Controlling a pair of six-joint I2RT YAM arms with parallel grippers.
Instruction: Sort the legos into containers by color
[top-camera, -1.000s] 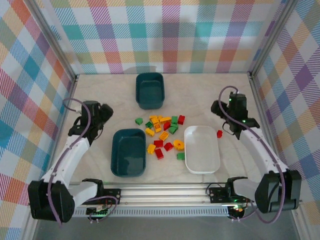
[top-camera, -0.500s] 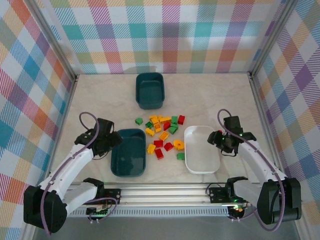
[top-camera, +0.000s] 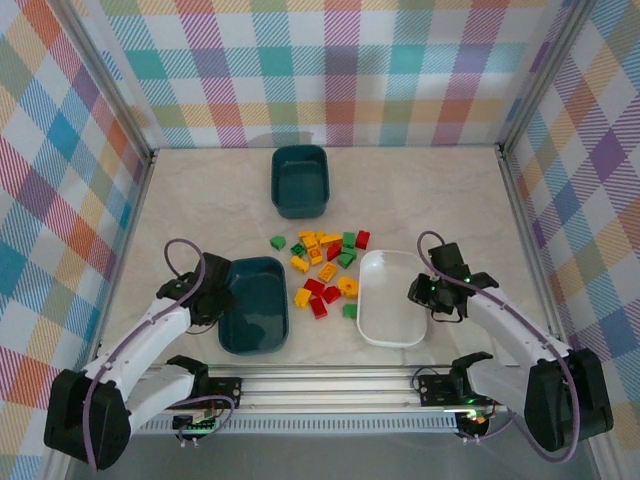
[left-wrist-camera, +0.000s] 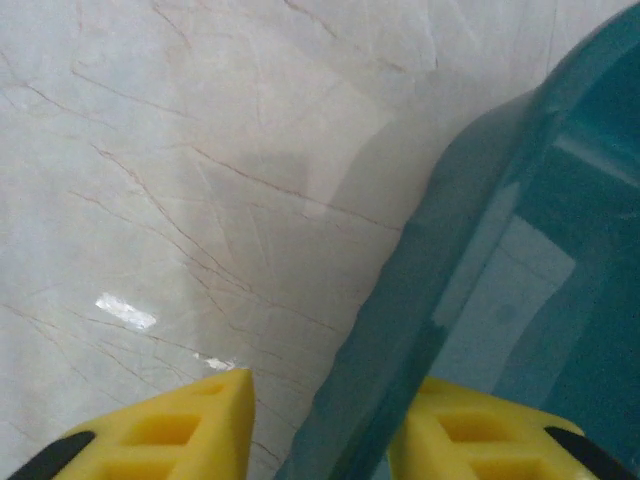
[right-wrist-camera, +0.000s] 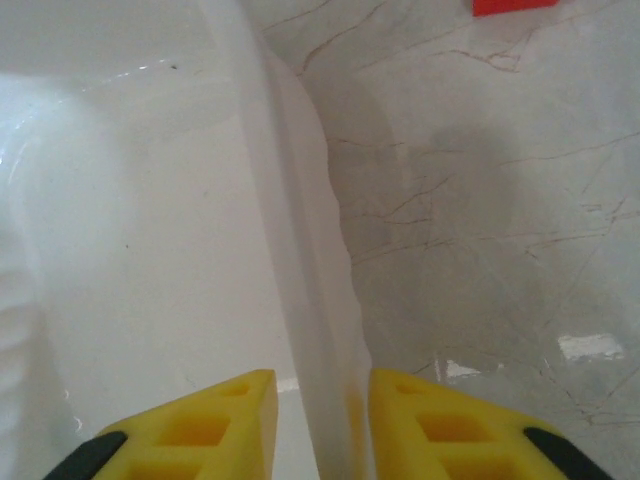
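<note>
both arms have swung in from the table's sides and dropped onto the outer walls of the two near tubs, and the white tub (top-camera: 385, 322) has slid a little left and turned slightly since a second ago.

the table (top-camera: 200, 210) holds three tubs. the far teal tub (top-camera: 300, 190) stands alone at the back. the near teal tub (top-camera: 255, 322) and the white tub lie side by side at the front, each with its long axis running roughly near to far. the loose pile of bricks (top-camera: 325, 265) lies between them and a little beyond.

the left gripper (top-camera: 213, 300) straddles the left wall of the near teal tub, one finger (left-wrist-camera: 170, 430) outside over the table and the other inside. a sliver of table shows beside the outer finger, so i cannot tell whether it is pinching yet.

the right gripper (top-camera: 428, 292) is closing over the right wall of the white tub, with a finger (right-wrist-camera: 200, 420) on each side of that wall.

from each gripper the pile lies inward, across the width of its own tub. any drag toward the bricks would likely run across the short axis, left arm for teal and right arm for white.

one stray red brick (right-wrist-camera: 510, 5) sits on the table outside the white tub, beyond the right gripper.
</note>
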